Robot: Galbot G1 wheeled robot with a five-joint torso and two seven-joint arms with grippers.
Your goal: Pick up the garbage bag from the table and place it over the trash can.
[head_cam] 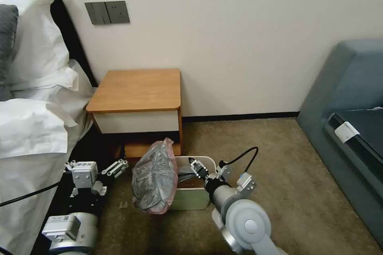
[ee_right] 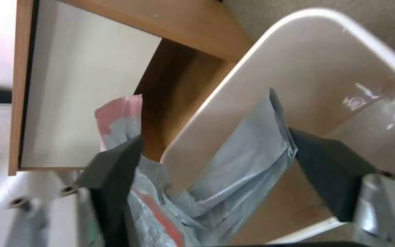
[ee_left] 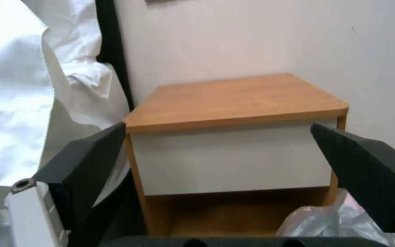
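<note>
The garbage bag is a wrinkled grey film with a pink edge, bunched over the left side of the cream trash can and hanging down outside it. Part of the film dips inside the can. My right gripper hovers over the can's opening, open, with the bag's film and the can's wall between its fingers. My left gripper stands open left of the bag, low before the table. In the left wrist view the gripper frames the table's drawer front, with the bag beside it.
A bed with white linen lies close on the left, next to my left arm. A blue-grey sofa stands at the right. Open beige carpet spreads to the right of the can. A black cable loops over my right wrist.
</note>
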